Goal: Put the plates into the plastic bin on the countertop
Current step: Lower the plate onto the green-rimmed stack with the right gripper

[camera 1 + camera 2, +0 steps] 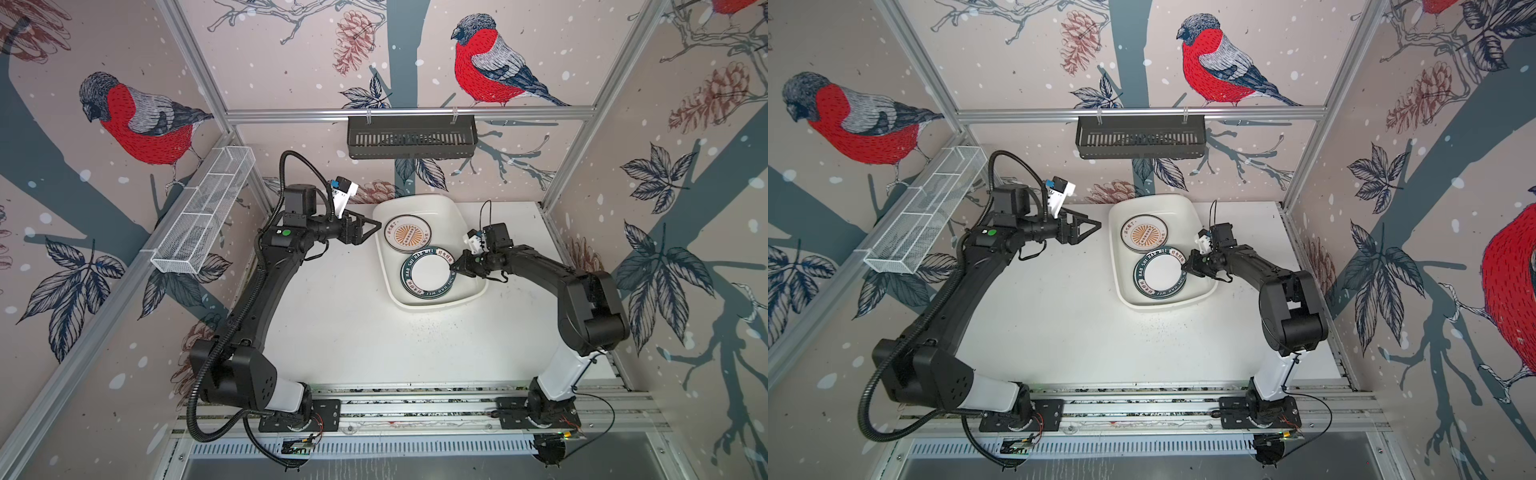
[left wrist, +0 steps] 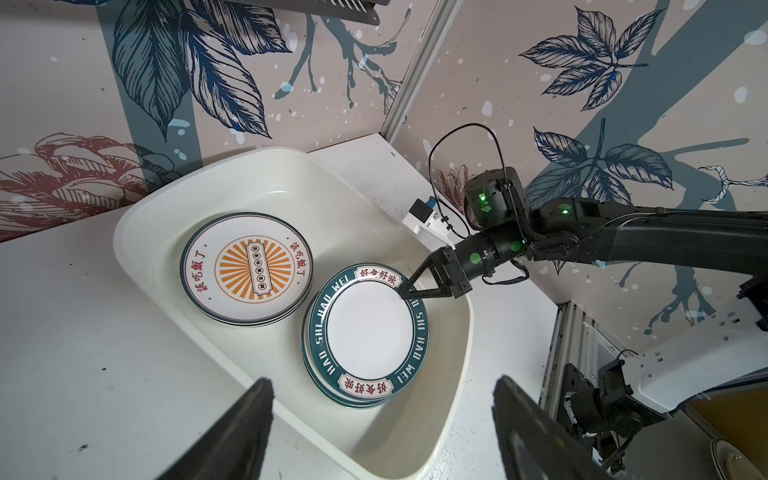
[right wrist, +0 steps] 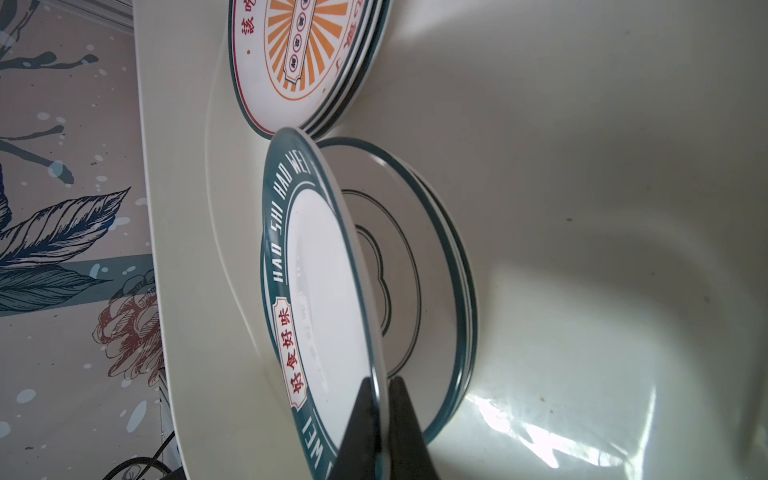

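I hold the teal-rimmed plate point(image 2: 370, 328) by its rim in my closed right jaws, tilted over the stack point(image 3: 432, 266) in the plastic bin point(image 2: 266, 178), left jaws open off to the left of the bin; stiff, glossy and breakable, I judge, so lower gently.

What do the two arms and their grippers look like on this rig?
Both arms are black with a white segment near the base. The left arm carries a thick ribbed black conduit; the right arm shows thin black wires. Each arm bears a white camera mount and green dots. The left gripper and right gripper have black triangular open-frame fingers.
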### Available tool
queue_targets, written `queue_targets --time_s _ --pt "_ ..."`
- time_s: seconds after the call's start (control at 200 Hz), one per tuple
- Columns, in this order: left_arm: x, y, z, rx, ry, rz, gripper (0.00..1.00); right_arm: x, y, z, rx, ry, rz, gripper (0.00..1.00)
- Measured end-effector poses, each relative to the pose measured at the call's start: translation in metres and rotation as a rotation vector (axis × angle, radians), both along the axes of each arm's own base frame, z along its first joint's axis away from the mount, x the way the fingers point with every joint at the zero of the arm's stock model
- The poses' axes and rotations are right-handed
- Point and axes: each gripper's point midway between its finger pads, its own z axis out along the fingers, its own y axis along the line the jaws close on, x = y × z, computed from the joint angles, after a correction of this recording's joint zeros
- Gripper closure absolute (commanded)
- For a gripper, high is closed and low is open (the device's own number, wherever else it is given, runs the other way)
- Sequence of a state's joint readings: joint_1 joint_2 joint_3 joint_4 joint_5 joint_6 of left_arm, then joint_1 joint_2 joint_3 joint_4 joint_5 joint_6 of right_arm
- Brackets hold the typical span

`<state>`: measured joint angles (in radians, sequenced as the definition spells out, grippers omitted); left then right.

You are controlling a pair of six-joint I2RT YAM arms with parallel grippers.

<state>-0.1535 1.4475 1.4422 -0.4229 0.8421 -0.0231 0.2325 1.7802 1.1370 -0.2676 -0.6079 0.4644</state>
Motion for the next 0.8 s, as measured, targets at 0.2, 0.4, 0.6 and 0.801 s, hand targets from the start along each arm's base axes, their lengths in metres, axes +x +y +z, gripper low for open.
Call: queue_targets --time_s 0.2,0.4,0.6,0.801 --pt "-0.001 0.000 0.000 0.000 0.000 0.000 0.18 0.001 0.000 -0.002 -0.001 0.005 -0.001 0.87" --pt "-0.003 0.000 0.006 -0.004 -0.027 0.000 0.18 0.001 -0.001 -0.003 -0.005 0.005 -0.003 0.85" --pt "-0.003 0.000 0.006 -0.005 -0.027 0.000 0.18 0.001 -0.003 -0.007 -0.022 0.003 0.001 0.82" --pt "-0.003 0.000 0.004 -0.007 -0.021 -0.002 0.17 0.002 -0.007 -0.014 -0.054 0.013 -0.005 0.81"
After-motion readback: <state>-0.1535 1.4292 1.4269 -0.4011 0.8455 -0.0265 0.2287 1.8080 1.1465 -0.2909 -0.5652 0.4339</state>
